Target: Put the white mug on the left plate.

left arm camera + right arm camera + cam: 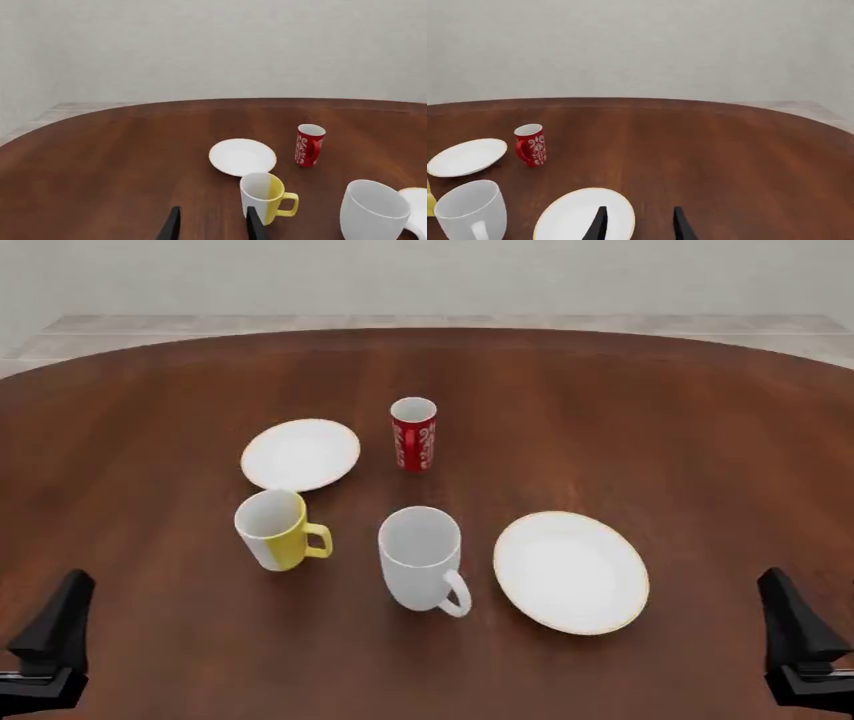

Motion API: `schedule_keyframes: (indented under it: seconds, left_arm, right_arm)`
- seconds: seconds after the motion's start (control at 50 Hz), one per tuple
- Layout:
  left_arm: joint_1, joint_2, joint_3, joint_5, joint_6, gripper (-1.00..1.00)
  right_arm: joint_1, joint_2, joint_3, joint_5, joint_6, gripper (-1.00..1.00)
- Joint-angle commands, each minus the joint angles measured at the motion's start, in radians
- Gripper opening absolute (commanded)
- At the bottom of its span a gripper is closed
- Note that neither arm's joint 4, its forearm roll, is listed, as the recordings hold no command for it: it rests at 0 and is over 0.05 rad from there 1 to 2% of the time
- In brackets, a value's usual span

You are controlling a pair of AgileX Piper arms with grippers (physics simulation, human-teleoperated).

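Note:
The white mug (420,558) stands upright at the table's middle front, handle toward the near right; it also shows in the left wrist view (373,210) and the right wrist view (472,210). The left plate (300,454) is the smaller white one, behind and left of the mug (242,156) (467,156). My left gripper (54,635) waits at the near left corner, far from the mug, its fingers (173,226) apart and empty. My right gripper (798,635) sits at the near right corner, open, fingers (679,226) holding nothing.
A yellow-and-white mug (278,530) stands left of the white mug. A red patterned cup (414,434) stands behind it, next to the small plate. A larger gold-rimmed plate (571,571) lies right of the white mug. The round wooden table (641,430) stretches back to a pale wall.

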Motion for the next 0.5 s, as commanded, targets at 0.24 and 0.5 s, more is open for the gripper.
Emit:
schedule_keyframes:
  seconds: [0.24, 0.5]
  left_arm:
    - [0.0, 0.005, -0.003, -0.001, 0.0, 1.0]
    - [0.0, 0.005, -0.003, -0.001, 0.0, 1.0]
  right_arm:
    - [0.003, 0.014, 0.003, -0.007, -0.012, 1.0]
    - [0.018, 0.001, -0.008, 0.011, -0.01, 1.0]
